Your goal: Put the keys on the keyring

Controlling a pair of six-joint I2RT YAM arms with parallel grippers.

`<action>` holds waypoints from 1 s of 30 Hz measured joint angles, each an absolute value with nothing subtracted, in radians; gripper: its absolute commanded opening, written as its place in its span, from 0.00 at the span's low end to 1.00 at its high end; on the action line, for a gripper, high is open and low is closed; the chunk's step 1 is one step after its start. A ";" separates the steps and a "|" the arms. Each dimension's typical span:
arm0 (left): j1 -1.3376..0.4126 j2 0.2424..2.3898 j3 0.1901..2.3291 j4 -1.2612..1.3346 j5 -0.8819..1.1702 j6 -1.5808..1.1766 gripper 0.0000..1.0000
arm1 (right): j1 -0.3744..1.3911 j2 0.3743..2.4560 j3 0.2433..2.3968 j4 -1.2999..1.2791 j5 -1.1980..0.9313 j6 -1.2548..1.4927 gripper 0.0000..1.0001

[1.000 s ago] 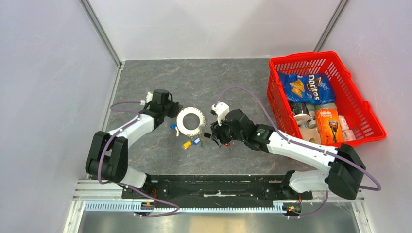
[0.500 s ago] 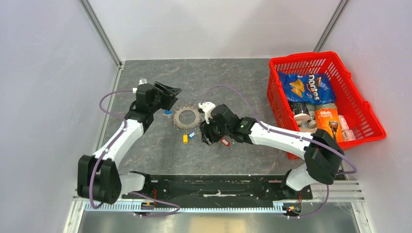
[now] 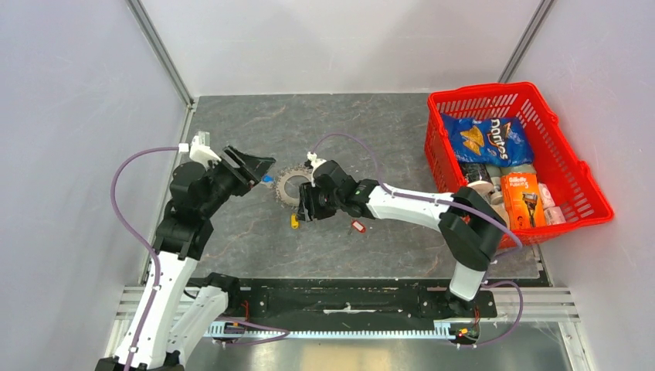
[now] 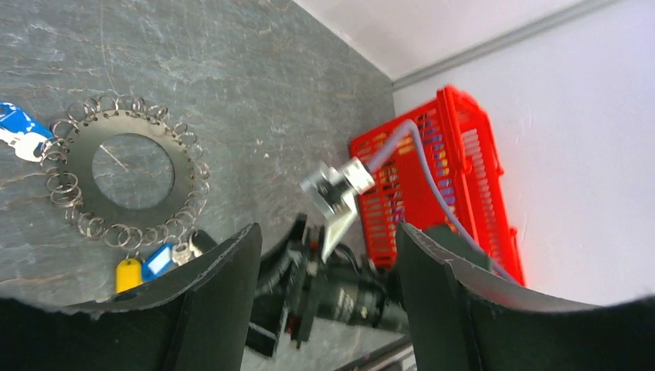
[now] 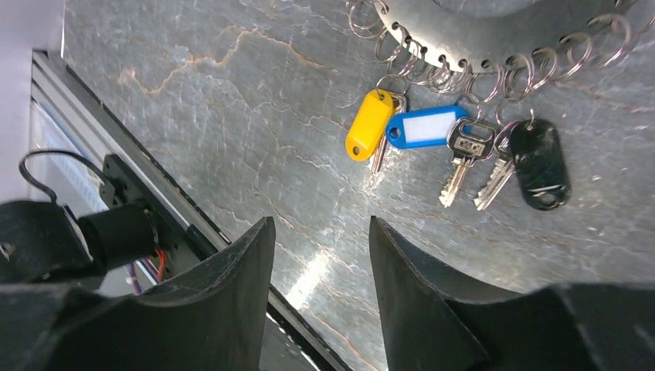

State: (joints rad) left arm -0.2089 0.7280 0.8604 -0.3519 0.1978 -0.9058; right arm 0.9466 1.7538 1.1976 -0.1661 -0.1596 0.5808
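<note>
The keyring (image 3: 291, 185) lies flat between the left gripper (image 3: 261, 168) and right gripper (image 3: 305, 209).

Keyring (image 3: 292, 184) mid-table; keys (image 5: 462, 145) clustered at near rim, one at left rim; basket (image 3: 483, 90) far right.

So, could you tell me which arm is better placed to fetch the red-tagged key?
Probably the right arm: the red-tagged key lies beside its forearm, while the left fingers are beyond the keyring.

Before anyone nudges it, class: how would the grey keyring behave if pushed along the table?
The keyring looks like flat, rigid metal, so it would probably slide without bending. Lying flat, it seems unlikely to roll. Its loose small rings and hanging keys would likely drag along.
</note>
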 measured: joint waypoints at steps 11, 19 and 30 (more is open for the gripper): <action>-0.215 0.686 0.888 -0.493 0.459 -0.625 0.71 | 0.939 1.866 1.173 0.001 -0.088 0.938 0.51; -0.245 0.654 0.887 -0.495 0.518 -0.530 0.70 | 0.922 1.940 1.172 0.073 -0.055 1.074 0.50; -0.266 0.664 0.887 -0.493 0.534 -0.517 0.70 | 0.894 1.966 1.144 0.162 -0.005 1.169 0.48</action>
